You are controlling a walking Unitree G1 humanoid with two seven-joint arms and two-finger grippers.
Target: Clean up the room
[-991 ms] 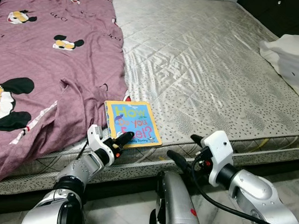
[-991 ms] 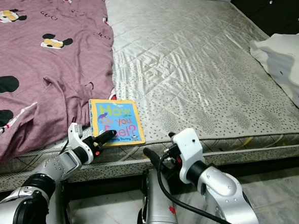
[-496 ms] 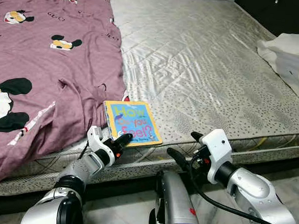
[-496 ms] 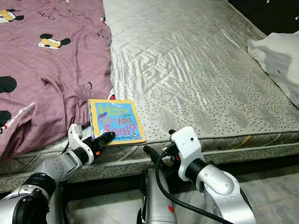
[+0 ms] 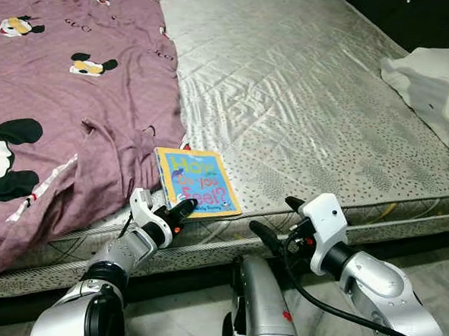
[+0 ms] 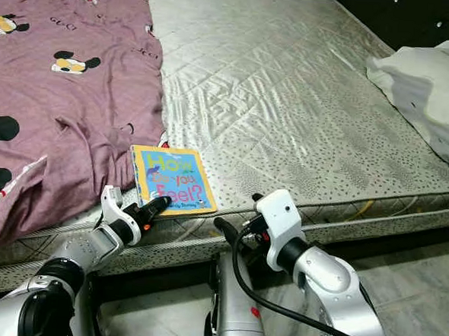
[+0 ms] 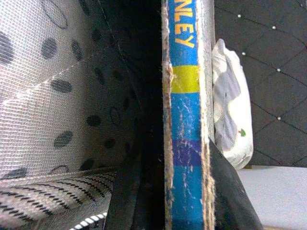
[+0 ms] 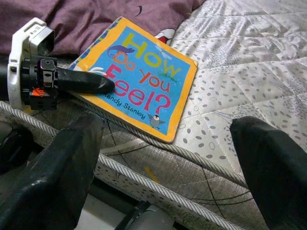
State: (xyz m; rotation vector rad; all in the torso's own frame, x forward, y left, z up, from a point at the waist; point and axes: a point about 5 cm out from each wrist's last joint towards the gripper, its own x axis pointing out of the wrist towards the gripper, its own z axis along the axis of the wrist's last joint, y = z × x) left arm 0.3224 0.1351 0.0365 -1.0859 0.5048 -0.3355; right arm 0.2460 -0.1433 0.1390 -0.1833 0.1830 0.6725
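— Fingers (image 8: 86, 82) of left gripper (image 5: 178, 209): pinching near edge of board book (image 5: 196, 183), one on the cover, the other under it, as far as left wrist view tells.

— And right gripper (image 5: 271, 223)?

— Spread wide, holding nothing, hovering just off the edge of the mattress (image 5: 312, 105), near the book but apart from it.

— Whereabouts of the book?

— Tilted, spine side raised, at the mattress's front edge, just beside the hem of the purple cartoon-print blanket (image 5: 68, 105), cover up, near edge at the mattress piping.

— Progress on tidying?

— Early, by the look of it. Grip on the book apparently made; lift just starting, not yet carried or put away. Destination not visible.

— Anything else left?

— Probably. Blanket lying rumpled over the left half of the mattress; white bundle of cloth (image 5: 436, 78) heaped at the far right side. Both untouched, likely needing straightening or removal.
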